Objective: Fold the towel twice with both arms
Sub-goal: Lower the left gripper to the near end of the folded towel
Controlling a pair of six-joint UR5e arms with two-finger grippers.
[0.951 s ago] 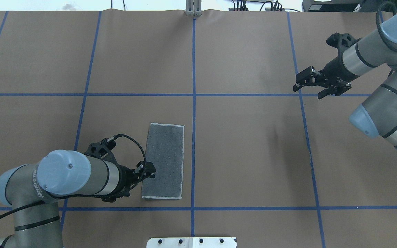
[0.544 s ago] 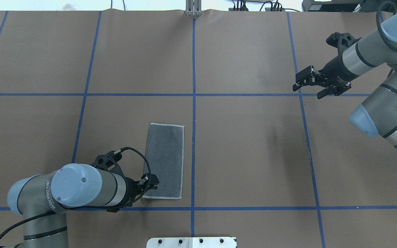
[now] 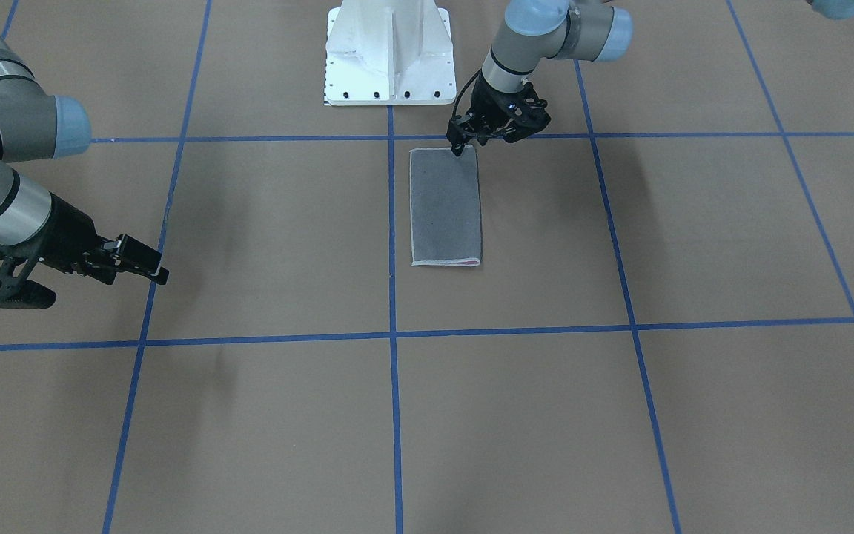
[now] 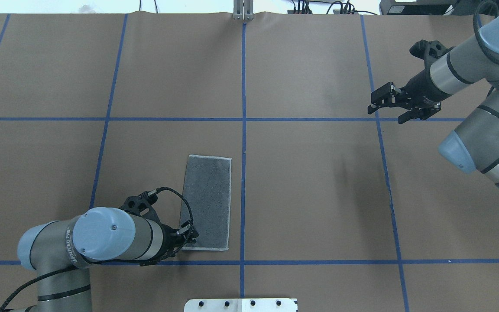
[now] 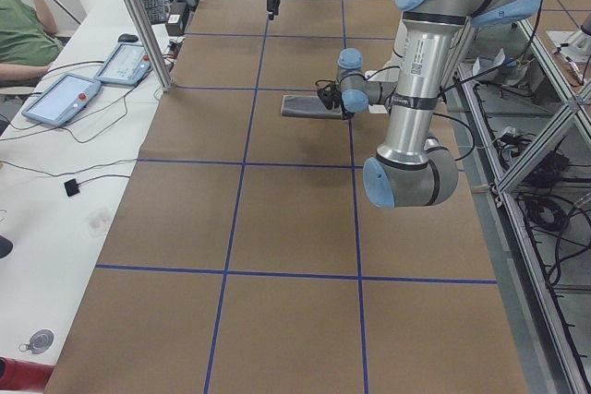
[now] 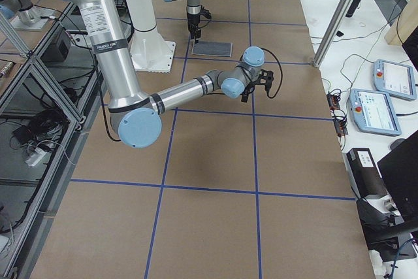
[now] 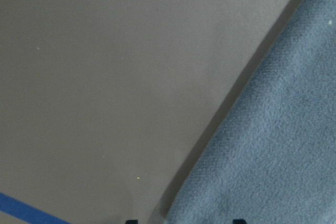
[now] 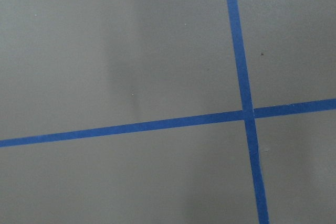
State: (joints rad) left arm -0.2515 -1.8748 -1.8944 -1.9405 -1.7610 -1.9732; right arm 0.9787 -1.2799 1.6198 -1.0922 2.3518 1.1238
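The towel [image 4: 206, 201] lies flat as a narrow strip with its dark grey face up, just left of the centre tape line. In the front-facing view a sliver of pink shows at its far end [image 3: 464, 262]. My left gripper [image 4: 190, 236] is low at the towel's near-left corner [image 3: 459, 149], open. In the left wrist view the towel's edge [image 7: 273, 129] runs between the two spread fingertips. My right gripper [image 4: 373, 107] hovers open far to the right at the back, over a tape crossing [image 8: 248, 114], holding nothing.
Brown paper with a blue tape grid [image 4: 243, 130] covers the table. The white bolted pedestal [image 3: 388, 52] stands at the near edge, just in front of the towel. Tablets [image 5: 65, 99] and cables lie on a side bench, where a person sits.
My left gripper has come down near the towel's near-left corner. The right arm has barely moved.
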